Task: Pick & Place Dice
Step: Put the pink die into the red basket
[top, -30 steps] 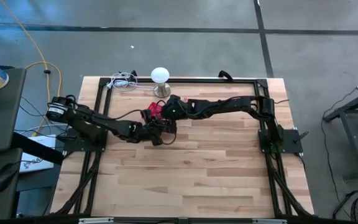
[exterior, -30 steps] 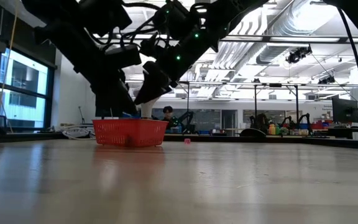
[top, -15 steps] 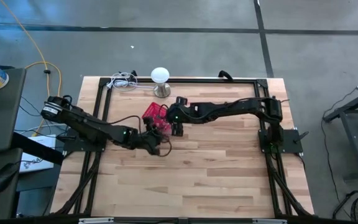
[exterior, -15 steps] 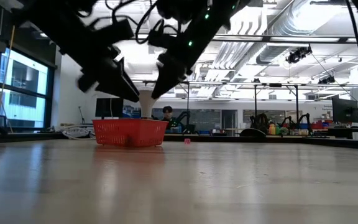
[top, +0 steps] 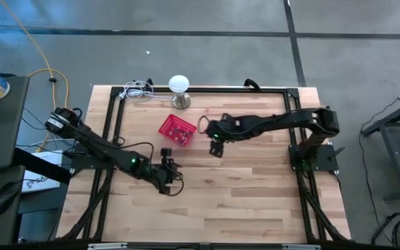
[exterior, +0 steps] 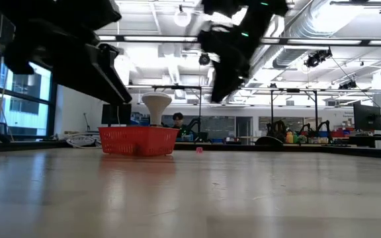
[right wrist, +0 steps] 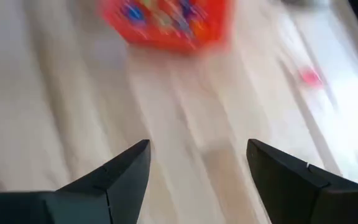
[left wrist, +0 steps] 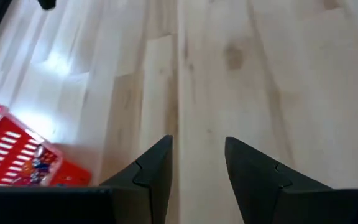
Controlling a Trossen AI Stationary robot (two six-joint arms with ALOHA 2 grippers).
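Tools, both released and carrying nothing: the left tool [top: 167, 154] and right tool [top: 217, 148] are now withdrawn from over the red mesh basket [top: 176, 130] to bare counter [top: 255, 201] on either side, which suggests a drop just completed or a fresh pick pending. Dice [right wrist: 160, 14] are logged as a blurred multicoloured heap inside the basket; a single pink piece [right wrist: 310, 77] lies apart on the counter, its identity and the heap's count not determinable.

Both arms matte black, jointed links, black cables looped along them, small green LEDs lit near the wrists. Fingers [left wrist: 157, 171] dark, angular, stepped inner edges, tapering to blunt points.
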